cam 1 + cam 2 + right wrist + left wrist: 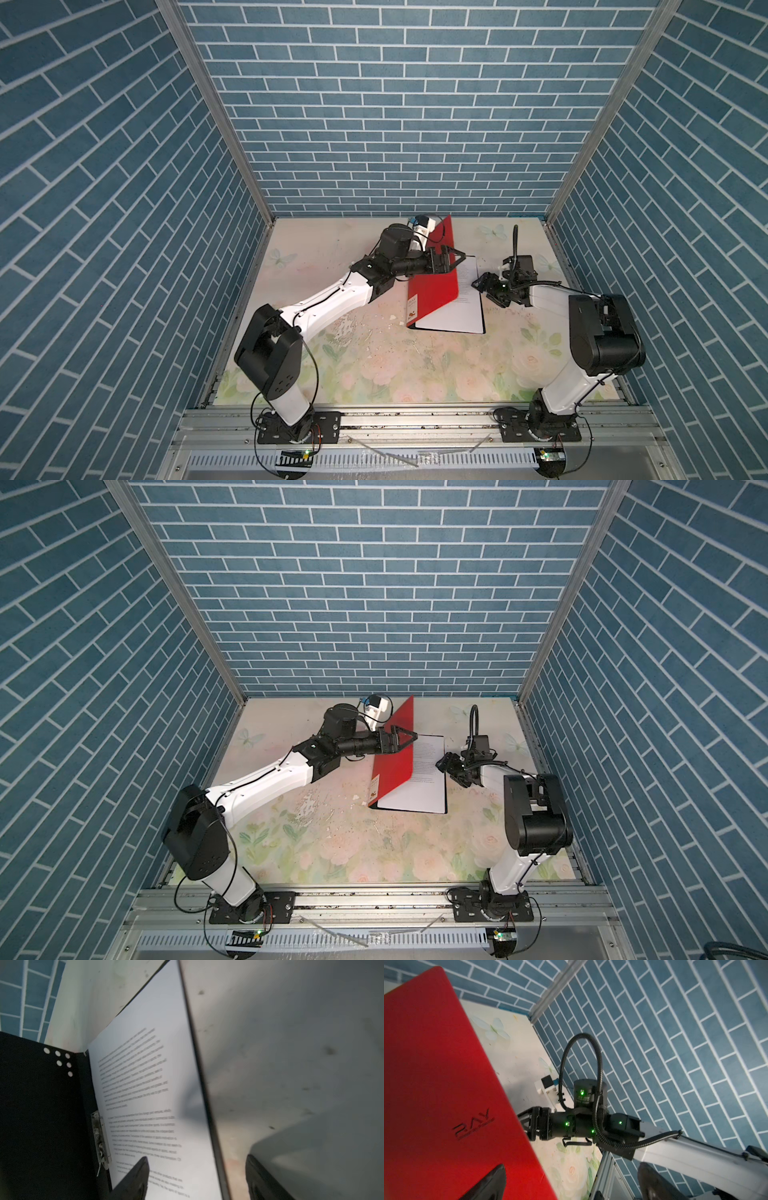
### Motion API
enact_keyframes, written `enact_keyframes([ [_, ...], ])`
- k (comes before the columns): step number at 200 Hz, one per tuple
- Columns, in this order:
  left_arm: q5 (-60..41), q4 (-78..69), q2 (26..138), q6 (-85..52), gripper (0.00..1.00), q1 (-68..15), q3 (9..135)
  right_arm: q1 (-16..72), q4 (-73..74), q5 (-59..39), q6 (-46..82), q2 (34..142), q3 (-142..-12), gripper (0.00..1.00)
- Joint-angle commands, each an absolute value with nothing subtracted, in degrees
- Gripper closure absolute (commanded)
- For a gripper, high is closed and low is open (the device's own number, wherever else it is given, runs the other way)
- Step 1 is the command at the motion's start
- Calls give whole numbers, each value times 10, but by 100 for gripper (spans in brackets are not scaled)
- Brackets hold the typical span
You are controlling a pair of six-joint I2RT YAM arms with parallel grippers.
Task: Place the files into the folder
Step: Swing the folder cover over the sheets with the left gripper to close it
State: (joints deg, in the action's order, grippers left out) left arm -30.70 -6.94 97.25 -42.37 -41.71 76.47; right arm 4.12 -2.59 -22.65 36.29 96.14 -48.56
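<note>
- In both top views, blue brick walls [395, 104] enclose a floral counter [332, 374]. The folder [432, 286] lies mid-counter with its red cover raised and the files [461, 316] inside.
- Left wrist: left gripper [571, 1184] spread beside the red cover.
- Right wrist: right gripper [197, 1159] spread, straddling the folder's edge over stained counter.
</note>
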Motion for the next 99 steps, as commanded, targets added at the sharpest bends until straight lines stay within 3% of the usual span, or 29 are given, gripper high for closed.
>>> enact_keyframes([
  [1,-312,-42,1014,-401,0,-433,792,-1,-103,-192,330,908,-465,26],
  [59,-297,-15,1064,-373,0,-447,836,-48,-198,-43,261,771,-448,22],
  [99,-188,98,1000,-277,0,-424,779,-51,-95,35,243,669,-374,20],
])
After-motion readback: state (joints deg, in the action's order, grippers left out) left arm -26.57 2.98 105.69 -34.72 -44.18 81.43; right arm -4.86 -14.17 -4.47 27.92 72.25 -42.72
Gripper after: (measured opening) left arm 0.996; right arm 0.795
